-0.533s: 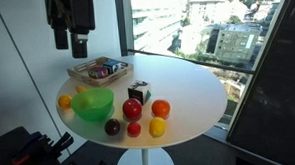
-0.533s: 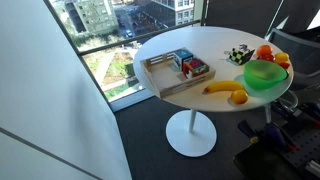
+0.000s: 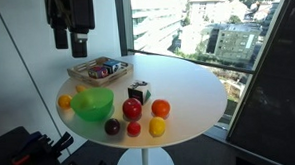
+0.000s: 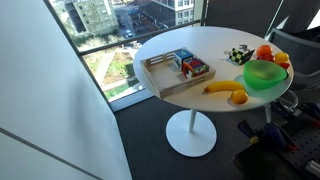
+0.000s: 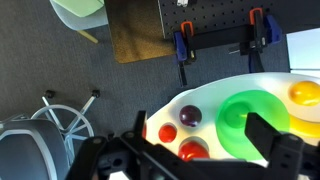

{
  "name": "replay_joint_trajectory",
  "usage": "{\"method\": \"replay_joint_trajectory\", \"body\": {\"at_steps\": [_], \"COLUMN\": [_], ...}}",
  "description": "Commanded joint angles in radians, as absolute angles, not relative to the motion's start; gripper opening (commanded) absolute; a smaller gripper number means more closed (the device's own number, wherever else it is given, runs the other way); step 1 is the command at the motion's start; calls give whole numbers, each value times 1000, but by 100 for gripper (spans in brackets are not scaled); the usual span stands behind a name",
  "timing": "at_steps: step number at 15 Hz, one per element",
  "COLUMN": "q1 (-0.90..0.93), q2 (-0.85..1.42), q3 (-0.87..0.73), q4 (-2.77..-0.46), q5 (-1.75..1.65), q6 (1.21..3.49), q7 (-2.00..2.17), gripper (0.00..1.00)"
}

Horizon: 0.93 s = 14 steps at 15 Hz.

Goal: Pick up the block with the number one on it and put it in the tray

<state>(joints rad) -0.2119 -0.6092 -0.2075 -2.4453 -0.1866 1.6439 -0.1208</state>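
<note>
The block [image 3: 138,92], a small dark cube with a pale face and greenish marks, stands near the middle of the round white table [image 3: 193,91], beside the red apple [image 3: 133,109]. It also shows in an exterior view [image 4: 238,56]. The light-wood tray [image 3: 82,79] sits at the table's edge and holds two coloured blocks; it shows too in an exterior view [image 4: 160,78]. My gripper [image 3: 71,41] hangs high above the table near the tray, open and empty. In the wrist view its fingers [image 5: 200,132] are spread above the fruit. The block is out of the wrist view.
A green bowl [image 3: 92,103] stands beside the tray and shows in the wrist view [image 5: 250,120]. Round fruits lie near the block: an orange one [image 3: 161,109], a yellow one [image 3: 156,127], a dark plum [image 3: 111,126]. A banana [image 4: 222,88] lies by the bowl. Windows flank the table.
</note>
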Motion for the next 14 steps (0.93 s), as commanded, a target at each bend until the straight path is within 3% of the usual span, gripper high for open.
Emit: {"method": "replay_joint_trajectory", "body": {"at_steps": [1, 14], "q1": [-206, -168], "q2": [-596, -438], "q3": [-205, -185], "q4": [-2439, -2391], "q5": [-183, -151], "q6": [1657, 1953], "q7": [-98, -61], "gripper": [100, 100]}}
